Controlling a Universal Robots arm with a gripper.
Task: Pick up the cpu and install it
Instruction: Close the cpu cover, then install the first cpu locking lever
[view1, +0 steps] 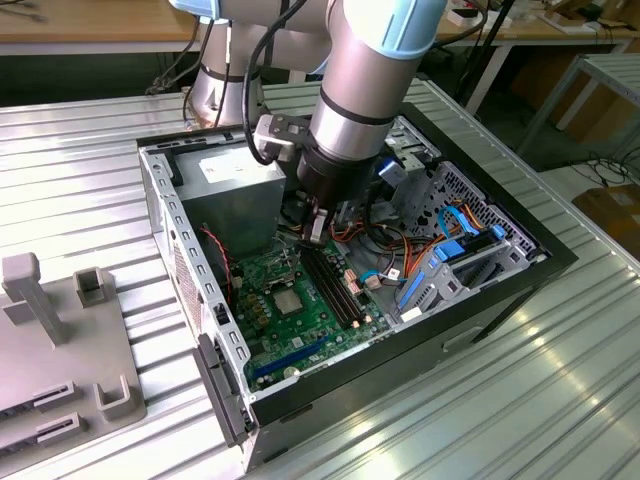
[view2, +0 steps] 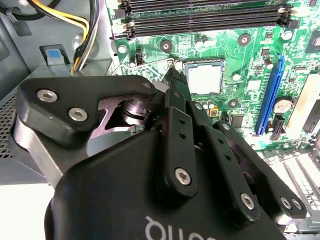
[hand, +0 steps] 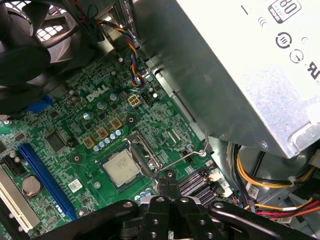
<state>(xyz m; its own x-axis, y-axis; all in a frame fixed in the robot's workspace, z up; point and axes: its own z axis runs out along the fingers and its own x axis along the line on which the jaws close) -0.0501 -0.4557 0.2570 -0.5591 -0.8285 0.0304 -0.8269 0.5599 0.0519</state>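
The cpu (view1: 287, 300), a small silver-grey square, lies flat in its socket on the green motherboard (view1: 300, 345) inside the open computer case. It also shows in the second wrist view as the cpu (view2: 205, 79) and in the first wrist view as the cpu (hand: 121, 168). My gripper (view1: 312, 238) hangs low over the board, just beside the socket. Its black fingers (hand: 168, 181) are pressed together with nothing between them. A thin wire lever (hand: 186, 155) and a metal retention frame (hand: 144, 150) stand between the fingertips and the chip. In the second wrist view the gripper (view2: 172, 82) ends close to the socket's edge.
A big grey power supply box (view1: 230, 185) stands close behind my gripper. Black memory slots (view1: 335, 285) run beside the socket. Coloured cables (view1: 385, 240) and blue drive brackets (view1: 450, 255) fill the case's far side. A grey fixture (view1: 50, 340) sits on the exterior view's left.
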